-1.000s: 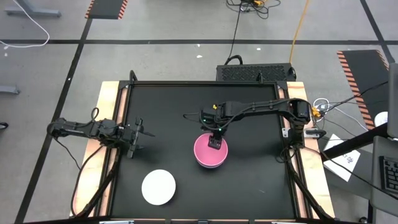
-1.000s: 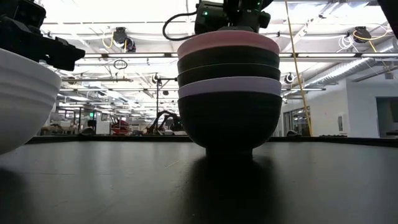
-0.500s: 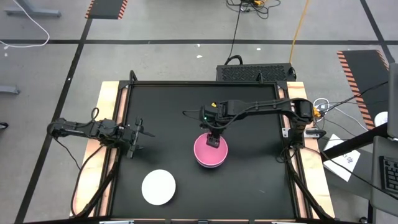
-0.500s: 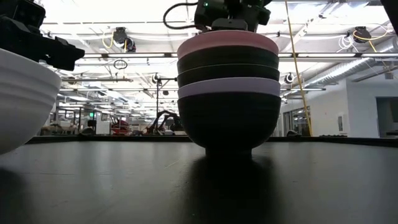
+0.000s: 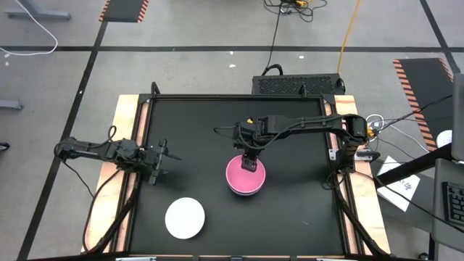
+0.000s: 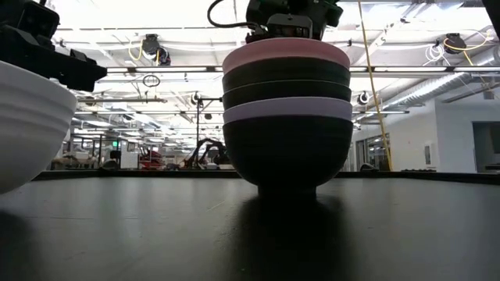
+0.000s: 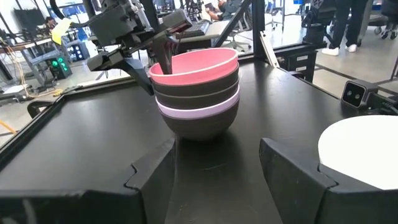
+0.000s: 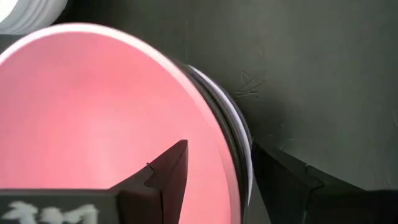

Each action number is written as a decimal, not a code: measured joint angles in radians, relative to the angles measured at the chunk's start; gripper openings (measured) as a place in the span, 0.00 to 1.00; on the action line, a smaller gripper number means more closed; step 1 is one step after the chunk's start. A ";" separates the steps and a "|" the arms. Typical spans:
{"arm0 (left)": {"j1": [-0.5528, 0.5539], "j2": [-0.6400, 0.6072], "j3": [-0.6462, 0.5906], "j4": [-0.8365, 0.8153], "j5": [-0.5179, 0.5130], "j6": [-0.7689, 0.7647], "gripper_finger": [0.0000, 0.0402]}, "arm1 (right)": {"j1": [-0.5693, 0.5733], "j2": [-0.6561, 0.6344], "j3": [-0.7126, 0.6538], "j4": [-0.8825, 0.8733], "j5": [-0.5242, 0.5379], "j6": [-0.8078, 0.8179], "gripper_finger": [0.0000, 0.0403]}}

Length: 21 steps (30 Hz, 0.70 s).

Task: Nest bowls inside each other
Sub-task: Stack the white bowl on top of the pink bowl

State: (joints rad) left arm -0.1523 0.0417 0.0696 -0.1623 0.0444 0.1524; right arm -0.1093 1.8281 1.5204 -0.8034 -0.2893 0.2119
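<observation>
Right end effector [image 5: 249, 164]: we see it hanging over the pink bowl's far rim, fingers parted, one finger [image 8: 163, 172] inside the bowl and the other outside the stack; we cannot tell whether either finger touches the rim, and it grips nothing.
Pink bowl [image 5: 244, 175]: top of the nested stack, near the middle of the surface, a little toward its right edge.
Stack below the pink bowl: in the low view we count two black bowls [image 6: 287, 83], then the lavender bowl [image 6: 287, 108], then a black bowl at the bottom [image 6: 286, 152] standing on the surface.
Right arm [image 5: 304, 125]: reaches in from the right edge of the surface toward the stack.
Left end effector [image 5: 159, 163]: waits at the left edge of the surface, fingers spread apart and empty, well apart from the stack.
White bowl [image 5: 184, 217]: stands alone near the front-left corner of the surface, apart from the stack and from both end effectors.
Surface [image 5: 196, 123]: black, with a wooden border along its sides.
</observation>
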 joint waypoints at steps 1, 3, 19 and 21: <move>0.000 0.000 0.000 0.000 0.000 0.000 0.58 | 0.000 -0.003 0.001 -0.008 0.000 -0.005 0.42; 0.000 0.000 0.000 0.000 0.000 0.000 0.58 | 0.000 -0.006 0.010 -0.019 0.000 -0.013 0.42; 0.000 -0.001 -0.001 0.012 -0.010 0.001 0.58 | 0.032 -0.335 -0.011 0.088 0.101 -0.200 0.42; 0.000 -0.001 -0.001 0.025 -0.010 -0.015 0.58 | 0.050 -0.434 -0.107 0.238 0.106 -0.205 0.42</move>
State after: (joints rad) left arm -0.1520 0.0410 0.0689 -0.1375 0.0341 0.1376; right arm -0.0589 1.3938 1.4138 -0.5655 -0.1833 0.0066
